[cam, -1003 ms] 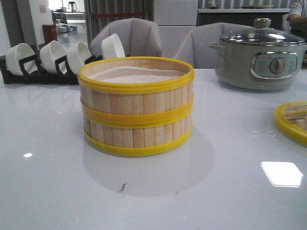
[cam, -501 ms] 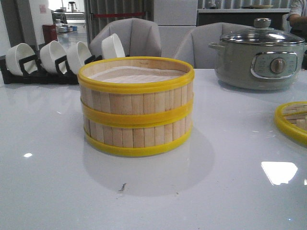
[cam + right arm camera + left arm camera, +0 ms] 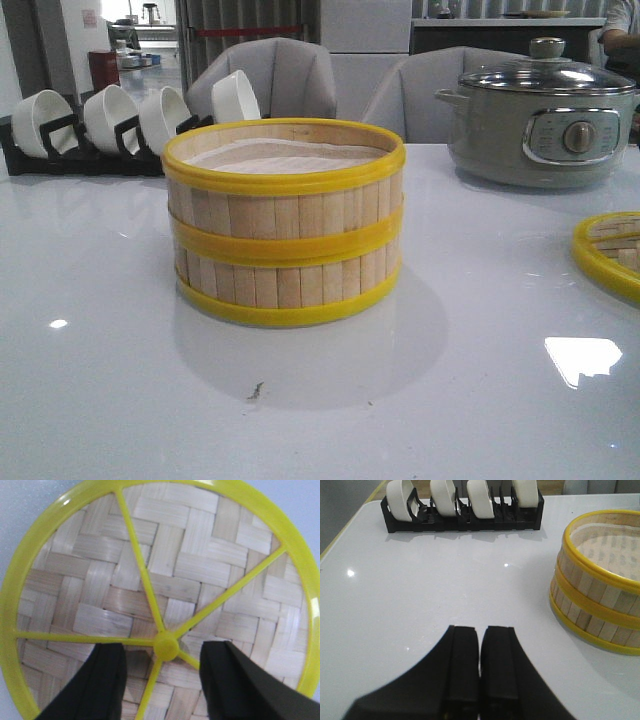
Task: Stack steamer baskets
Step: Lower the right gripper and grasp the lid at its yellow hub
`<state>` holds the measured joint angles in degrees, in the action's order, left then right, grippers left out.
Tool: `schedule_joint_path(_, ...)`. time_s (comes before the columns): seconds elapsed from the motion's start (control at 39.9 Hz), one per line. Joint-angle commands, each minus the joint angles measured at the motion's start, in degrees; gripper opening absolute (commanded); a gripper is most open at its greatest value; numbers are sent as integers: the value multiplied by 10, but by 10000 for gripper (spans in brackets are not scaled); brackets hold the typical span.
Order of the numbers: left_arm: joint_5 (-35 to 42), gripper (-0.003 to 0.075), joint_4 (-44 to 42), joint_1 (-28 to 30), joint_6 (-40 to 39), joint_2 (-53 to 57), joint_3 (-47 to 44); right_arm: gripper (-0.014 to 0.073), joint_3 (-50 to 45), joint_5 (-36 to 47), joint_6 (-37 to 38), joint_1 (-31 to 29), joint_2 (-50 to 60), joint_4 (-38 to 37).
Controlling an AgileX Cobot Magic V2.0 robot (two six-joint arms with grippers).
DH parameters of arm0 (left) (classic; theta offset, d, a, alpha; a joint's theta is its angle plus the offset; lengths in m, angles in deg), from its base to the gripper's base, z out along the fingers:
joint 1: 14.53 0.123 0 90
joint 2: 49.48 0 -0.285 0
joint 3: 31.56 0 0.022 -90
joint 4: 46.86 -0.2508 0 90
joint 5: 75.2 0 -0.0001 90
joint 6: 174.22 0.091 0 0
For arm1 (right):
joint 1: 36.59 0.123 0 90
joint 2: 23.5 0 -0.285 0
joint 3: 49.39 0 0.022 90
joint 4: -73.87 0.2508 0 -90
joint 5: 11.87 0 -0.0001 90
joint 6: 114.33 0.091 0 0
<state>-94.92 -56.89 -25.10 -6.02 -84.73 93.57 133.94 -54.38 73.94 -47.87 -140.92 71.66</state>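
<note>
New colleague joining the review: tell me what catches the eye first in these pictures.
The two stacked steamer baskets, yellow-rimmed, stand mid-table with no lid on top. The woven lid lies flat at the table's right edge, the open right gripper poised above its yellow hub. Behind stand a grey-green pot and racked white bowls.

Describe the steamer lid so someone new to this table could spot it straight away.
On the white table, look right of the stacked steamer baskets and nearer than the grey-green pot. The lid lies flat at the right edge: woven bamboo, yellow rim, spokes meeting at a central knob.
</note>
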Motion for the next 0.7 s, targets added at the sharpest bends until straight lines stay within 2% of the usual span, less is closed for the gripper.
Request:
schedule_joint_path(0.0,51,84,-1,-3,-2,-1,18,444,20,27,-3,-4,21,-5)
schedule_joint_path(0.45,51,84,-1,-3,-2,-1,18,437,20,46,-3,-4,5,-5)
schedule_joint_path(0.55,51,84,-1,-3,-2,-1,18,331,20,43,-3,-4,4,-5)
schedule_joint_path(0.68,51,84,-1,-3,-2,-1,18,102,20,33,-3,-4,3,-5)
